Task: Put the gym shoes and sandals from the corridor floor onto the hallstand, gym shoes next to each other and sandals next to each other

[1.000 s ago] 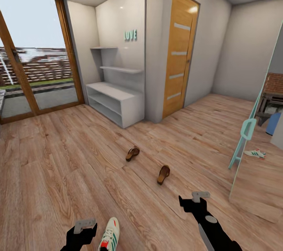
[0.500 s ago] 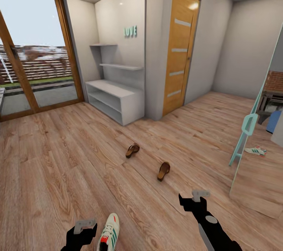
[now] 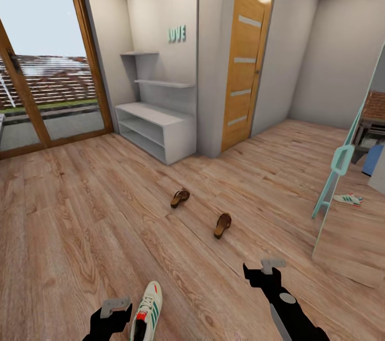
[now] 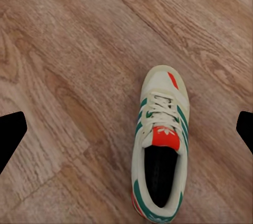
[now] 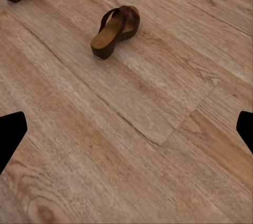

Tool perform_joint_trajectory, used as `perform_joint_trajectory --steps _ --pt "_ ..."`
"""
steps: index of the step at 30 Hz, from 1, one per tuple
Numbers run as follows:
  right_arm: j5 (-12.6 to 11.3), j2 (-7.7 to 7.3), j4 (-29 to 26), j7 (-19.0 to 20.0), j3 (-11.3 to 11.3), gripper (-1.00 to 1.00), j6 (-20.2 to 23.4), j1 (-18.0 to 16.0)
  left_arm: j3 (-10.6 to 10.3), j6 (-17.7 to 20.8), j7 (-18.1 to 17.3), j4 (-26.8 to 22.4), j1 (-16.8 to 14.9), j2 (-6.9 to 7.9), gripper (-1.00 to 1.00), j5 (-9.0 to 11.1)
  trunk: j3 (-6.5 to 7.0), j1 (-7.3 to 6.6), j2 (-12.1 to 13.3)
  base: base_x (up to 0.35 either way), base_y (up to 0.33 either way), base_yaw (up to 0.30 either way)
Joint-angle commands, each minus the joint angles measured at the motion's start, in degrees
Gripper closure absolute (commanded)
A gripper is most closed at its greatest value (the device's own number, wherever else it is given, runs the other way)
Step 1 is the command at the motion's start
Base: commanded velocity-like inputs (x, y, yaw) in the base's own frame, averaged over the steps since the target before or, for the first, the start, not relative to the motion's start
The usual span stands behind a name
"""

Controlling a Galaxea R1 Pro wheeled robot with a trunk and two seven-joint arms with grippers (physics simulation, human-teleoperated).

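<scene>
Left gripper point(image 3: 115, 313) fingers spread, empty, just left of near gym shoe point(image 3: 147, 311), likely lining up a grab; right gripper point(image 3: 266, 270) released, sandals point(image 3: 222, 224) ahead; hallstand point(image 3: 158, 130) far left, bare

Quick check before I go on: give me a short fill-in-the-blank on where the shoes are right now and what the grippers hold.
1. Both sandals, the nearer sandal and the farther sandal, lie on the ____.
2. The gym shoe on the floor lies closest to the ____ gripper.
3. The shoe rack holds ____ shoes.
4. The right gripper is open and holds ____.

Missing words: floor; left; no; nothing
</scene>
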Motion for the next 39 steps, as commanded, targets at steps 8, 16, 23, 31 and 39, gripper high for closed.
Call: perform_joint_trajectory --steps 8,16,23,31,39 --pt "0.0 0.00 0.0 0.0 0.0 -1.00 0.2 0.0 0.0 -0.2 -0.1 0.0 0.0 0.02 -1.00 0.4 -2.25 1.75 -3.2 0.000 0.000 -0.065" --pt "0.0 0.00 0.0 0.0 0.0 -1.00 0.2 0.0 0.0 -0.2 -0.1 0.0 0.0 0.14 -1.00 0.4 -4.42 3.51 -6.5 0.000 0.000 -0.107" --pt "0.0 0.00 0.0 0.0 0.0 -1.00 0.2 0.0 -0.1 -0.2 0.0 0.0 -0.1 0.25 -1.00 0.1 -6.13 5.05 -9.3 0.000 0.000 -0.121" --pt "0.0 0.00 0.0 0.0 0.0 -1.00 0.2 0.0 -0.2 -0.2 0.0 -0.1 -0.1 0.17 -1.00 -3.2 -7.65 6.80 -12.5 0.000 0.000 -0.024" --pt "0.0 0.00 0.0 0.0 0.0 -1.00 0.2 0.0 -0.1 -0.2 0.0 -0.3 -0.1 0.17 -1.00 -6.1 -9.23 8.56 -15.7 0.000 0.000 -0.163"
